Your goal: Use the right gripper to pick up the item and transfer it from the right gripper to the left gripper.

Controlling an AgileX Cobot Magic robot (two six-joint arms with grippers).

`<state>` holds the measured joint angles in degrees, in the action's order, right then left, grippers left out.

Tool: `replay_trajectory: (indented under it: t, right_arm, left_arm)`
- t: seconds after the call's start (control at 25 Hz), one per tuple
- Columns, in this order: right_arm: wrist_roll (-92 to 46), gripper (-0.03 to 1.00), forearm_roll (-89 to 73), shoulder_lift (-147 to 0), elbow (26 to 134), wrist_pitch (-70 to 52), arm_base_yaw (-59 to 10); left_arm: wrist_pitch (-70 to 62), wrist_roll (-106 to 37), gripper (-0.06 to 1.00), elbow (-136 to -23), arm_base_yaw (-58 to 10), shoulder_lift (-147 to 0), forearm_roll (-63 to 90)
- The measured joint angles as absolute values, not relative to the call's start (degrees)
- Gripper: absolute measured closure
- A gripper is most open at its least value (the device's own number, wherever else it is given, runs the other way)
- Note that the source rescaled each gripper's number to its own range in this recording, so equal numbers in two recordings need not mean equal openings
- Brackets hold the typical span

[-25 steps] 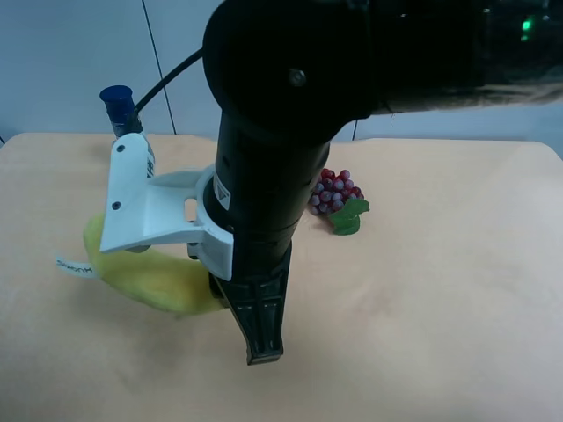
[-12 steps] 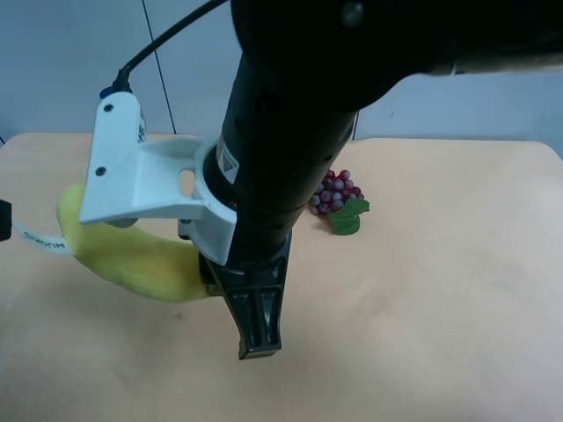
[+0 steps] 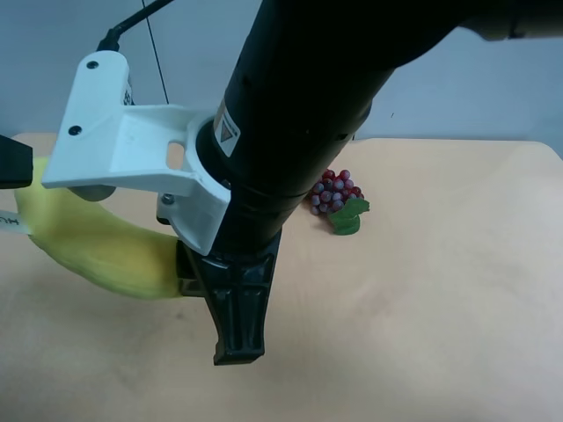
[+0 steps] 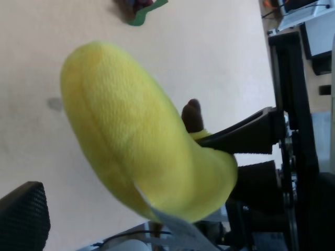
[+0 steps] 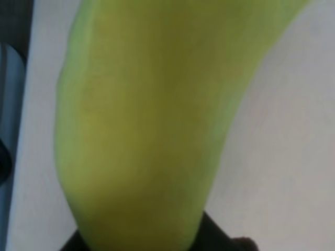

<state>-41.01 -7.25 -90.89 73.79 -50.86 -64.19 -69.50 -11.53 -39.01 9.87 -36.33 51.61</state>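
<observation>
My right gripper [image 3: 230,325], on a thick black arm with a white camera bracket, is shut on the yellow plush banana [image 3: 97,251] and holds it above the table. It grips the end with the brown stem tip [image 4: 192,115]. The banana fills the right wrist view [image 5: 152,120]. In the left wrist view the banana [image 4: 141,151] hangs close ahead, with its white tag [image 4: 172,230] towards me and the right gripper's fingers [image 4: 246,137] behind it. My left gripper [image 3: 10,163] is at the exterior view's left edge by the banana's free end. One of its pads [image 4: 21,219] shows, apart from the banana.
A red-purple grape bunch [image 3: 336,195] with a green leaf lies on the tan table [image 3: 440,308], behind the right arm. It also shows in the left wrist view [image 4: 140,7]. The bottle is hidden behind the bracket.
The right arm has lifted the banana and carried it towards the exterior view's left. The blue-capped bottle is now hidden. The left gripper has come into view at the left edge.
</observation>
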Motion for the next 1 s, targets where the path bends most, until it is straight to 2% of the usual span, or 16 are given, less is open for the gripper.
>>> replay_trajectory:
  t: [0.8, 0.88, 1.0]
  right_arm:
    - [-45.9, 0.97, -19.9, -90.0, 73.8, -42.2, -64.2]
    - [-45.9, 0.97, -20.2, -90.0, 73.8, -41.4, -64.2]
    - [-45.9, 0.97, -20.6, -90.0, 73.8, -40.9, -64.2]
  left_arm:
    - [-69.0, -10.5, -0.06, -39.0, 9.9, -36.3, 53.1]
    - [-69.0, -10.5, -0.02, -39.0, 9.9, -36.3, 53.7]
    - [-69.1, -10.4, 0.13, -39.0, 9.9, -36.3, 54.4]
